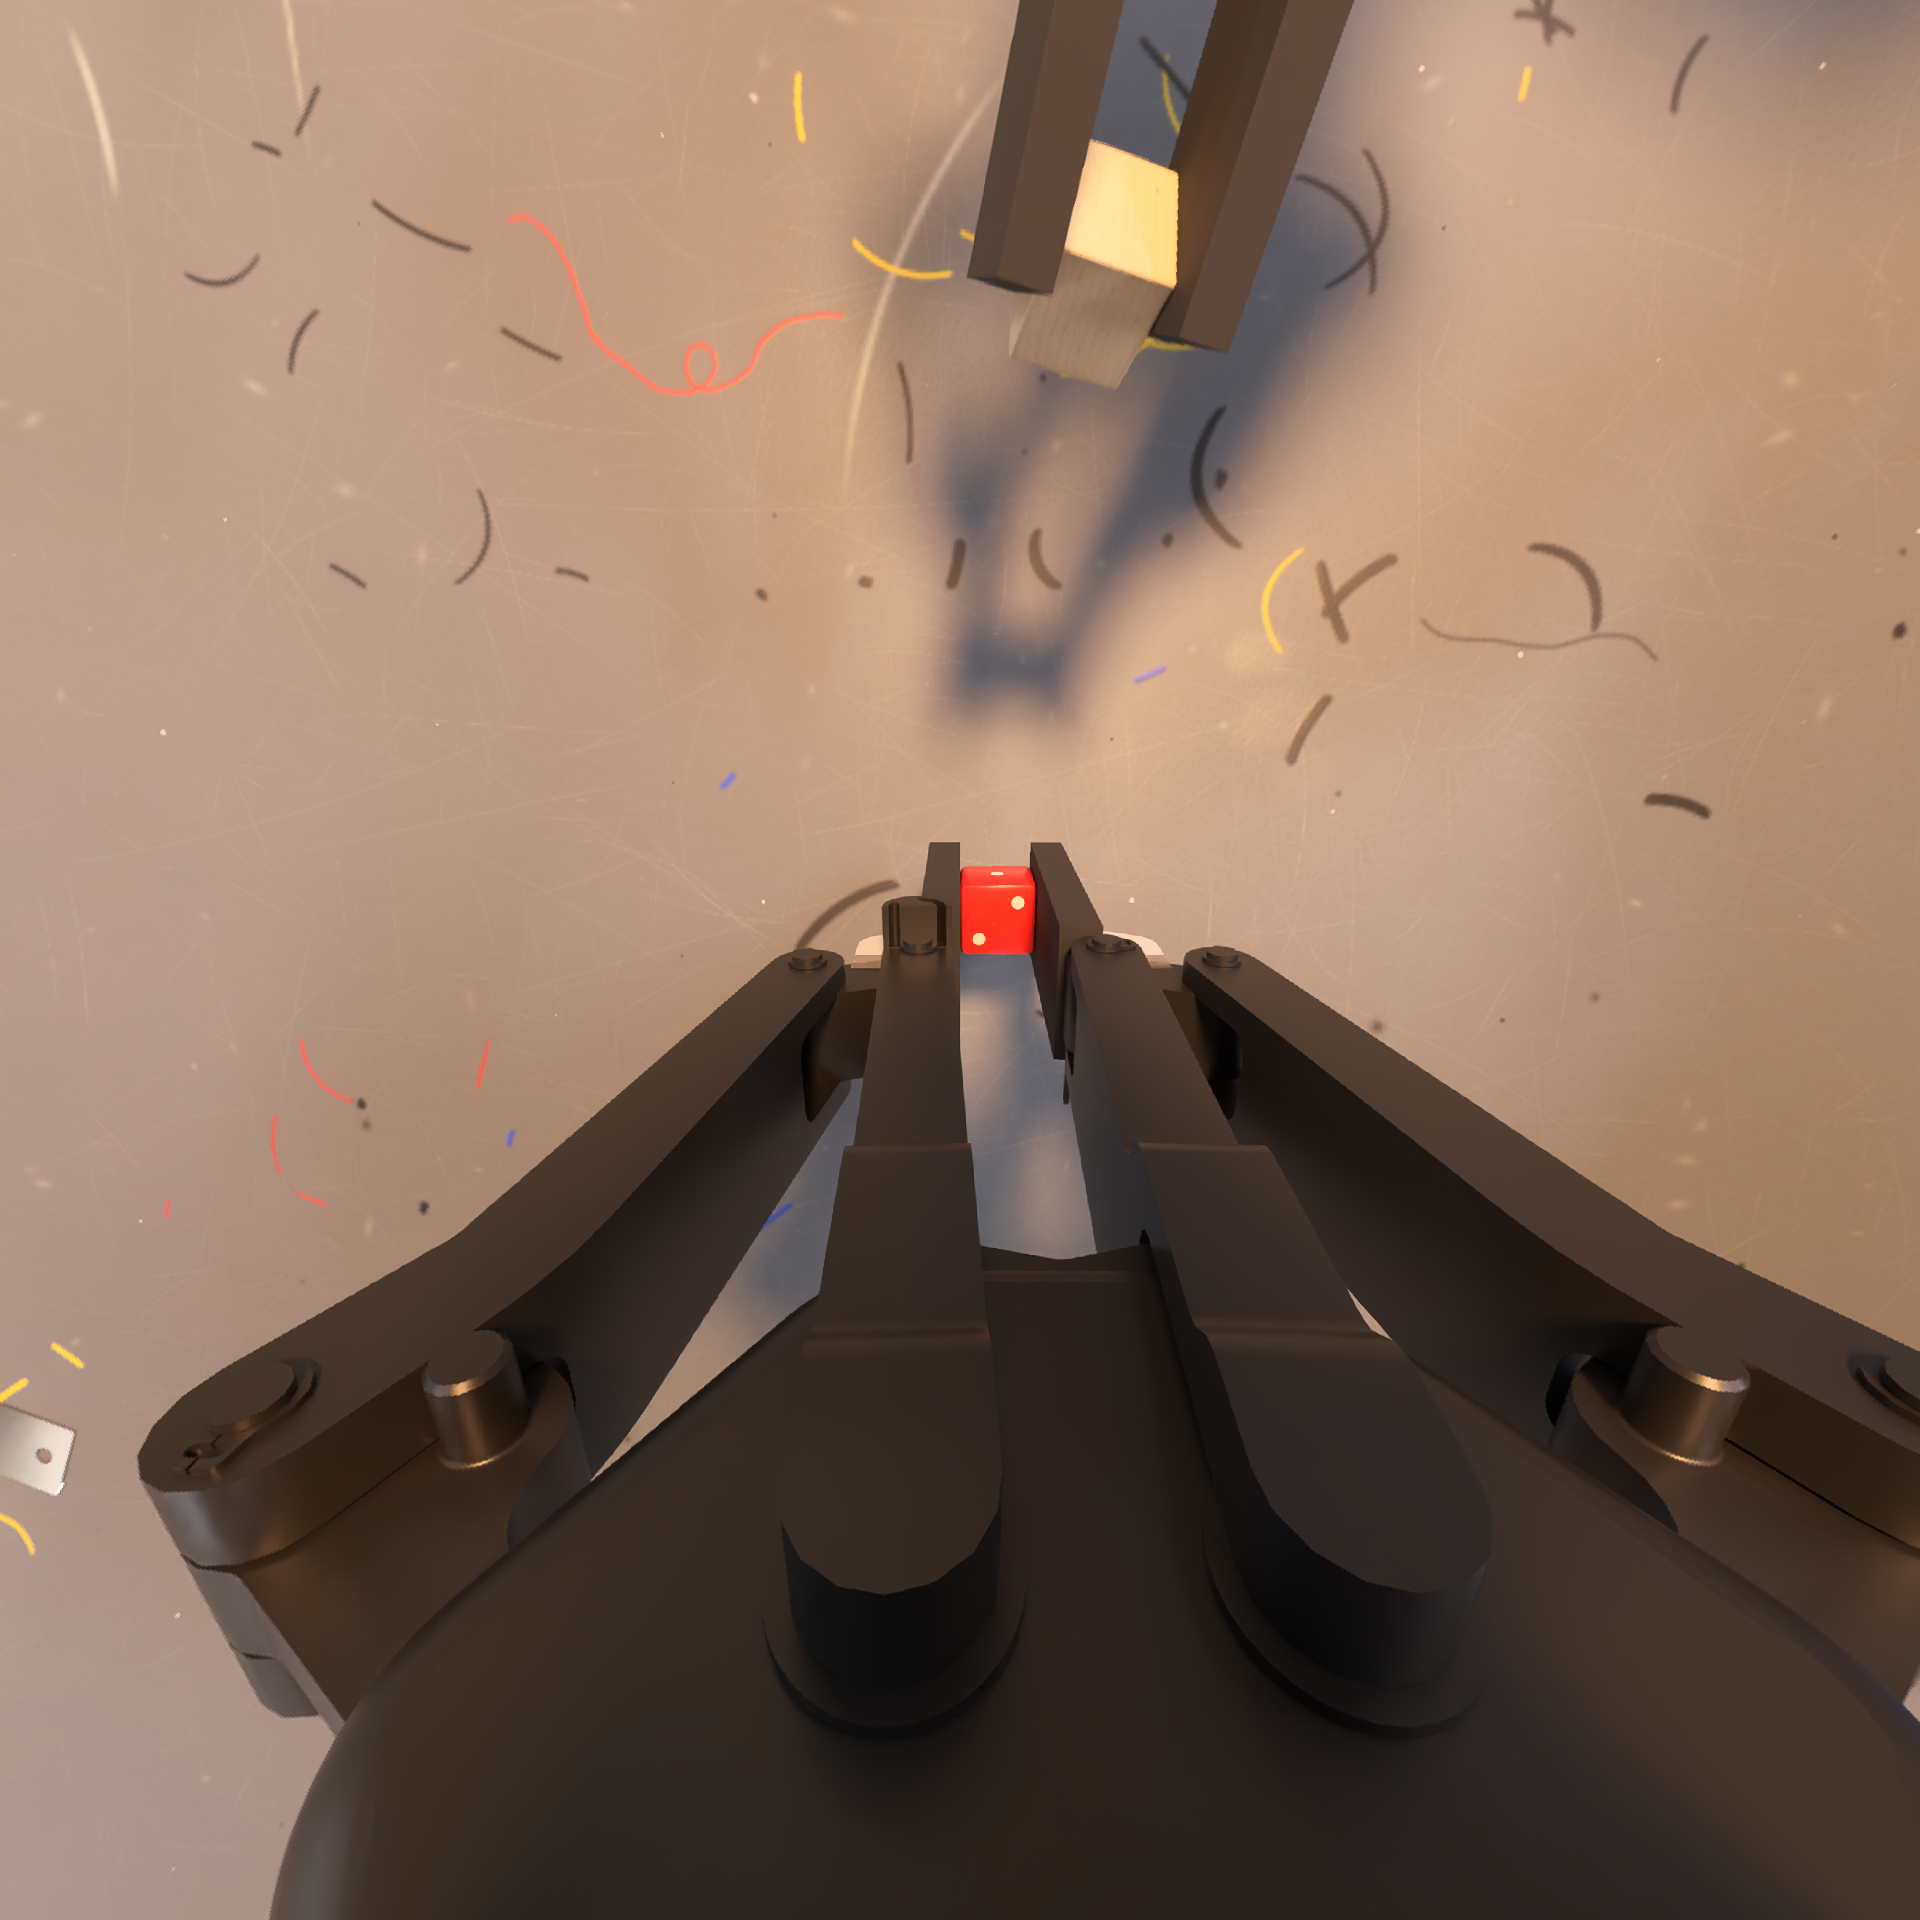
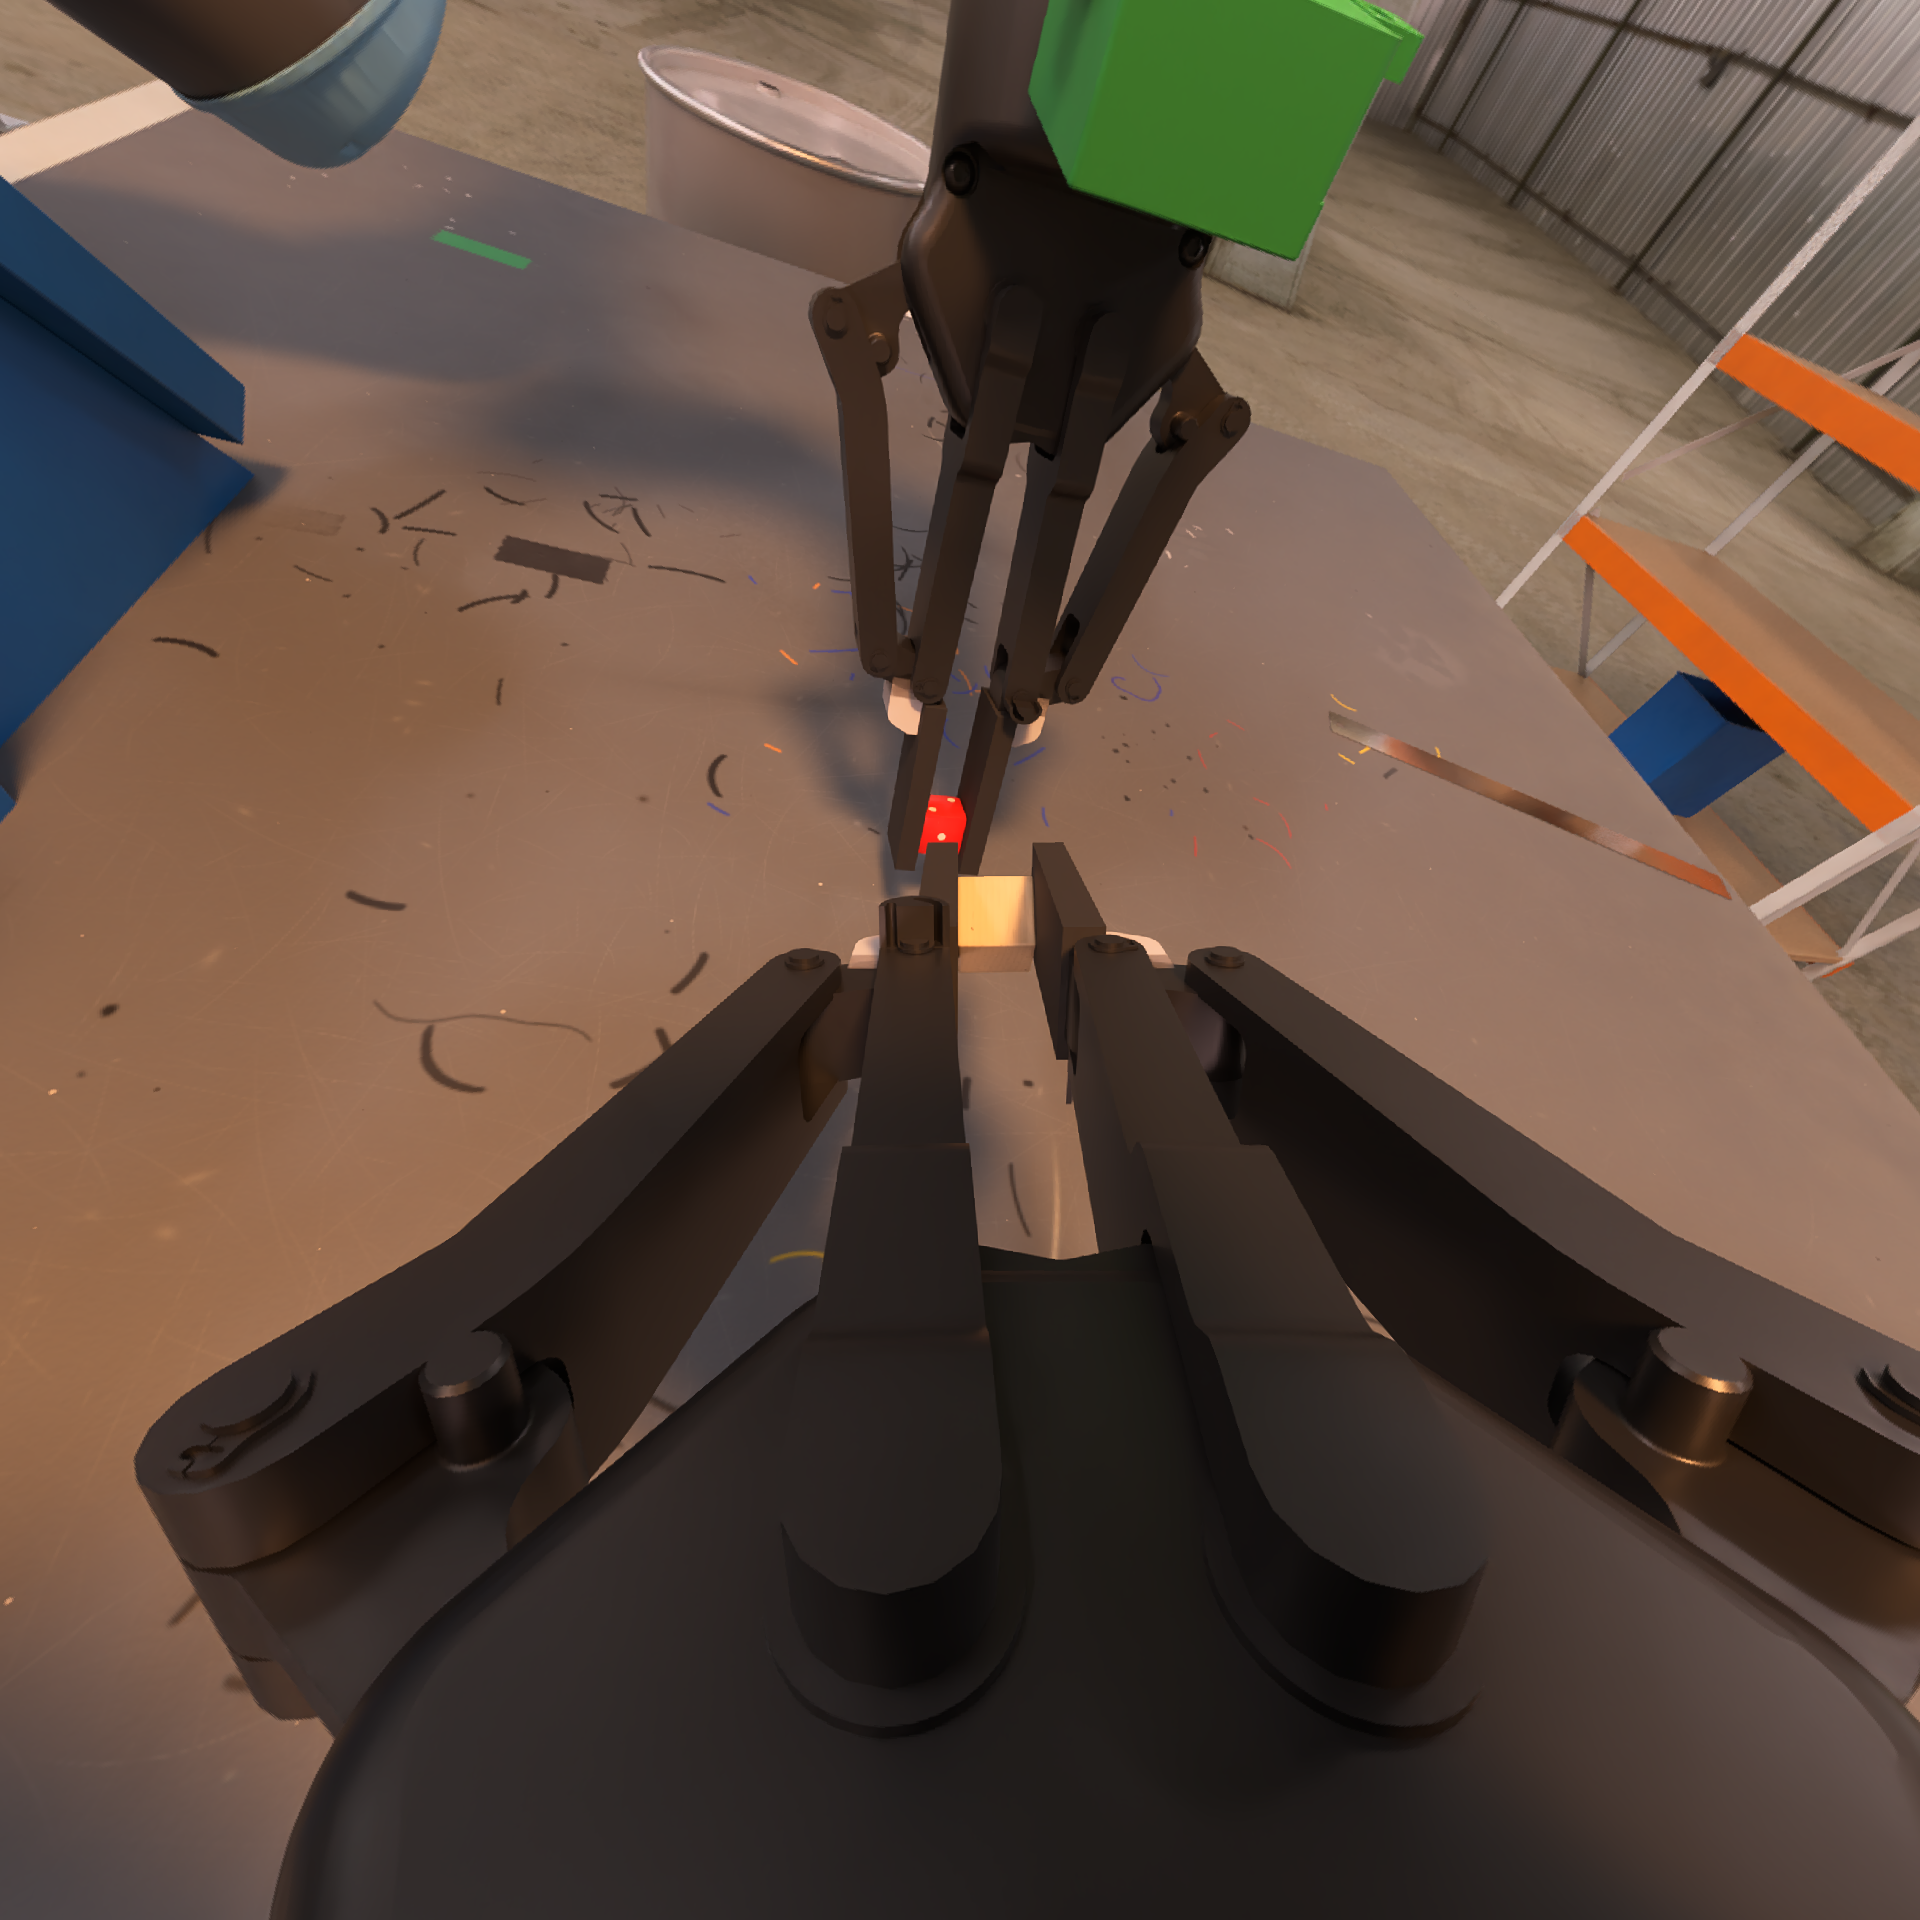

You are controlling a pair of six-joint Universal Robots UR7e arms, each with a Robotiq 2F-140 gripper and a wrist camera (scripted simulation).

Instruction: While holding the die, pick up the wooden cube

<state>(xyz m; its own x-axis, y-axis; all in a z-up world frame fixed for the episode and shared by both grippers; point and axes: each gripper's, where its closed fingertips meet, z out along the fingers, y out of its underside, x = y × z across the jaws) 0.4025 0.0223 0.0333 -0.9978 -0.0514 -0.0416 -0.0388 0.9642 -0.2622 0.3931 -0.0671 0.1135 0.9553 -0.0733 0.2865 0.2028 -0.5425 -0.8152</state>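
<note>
We are pinching the red die (image 1: 995, 910) in our left tool (image 1: 995, 883), and we are pinching the wooden cube (image 2: 992, 912) in our right tool (image 2: 995, 883). Both tools are squeezing tight on their things.

The die is our landmark. The wooden cube is hanging out in front of the die, with a clear gap between them, and both are sitting up above the scratched surface (image 2: 520, 935).

What could go wrong? The two tools could be crowding close together. If we are bumping one into the other, the die or the cube could be slipping out and falling. A grip getting loose would be dropping it too.

The wooden cube is looking pale and yellowish, with flat sides and sharp corners. It is looking bigger than the die.
</note>
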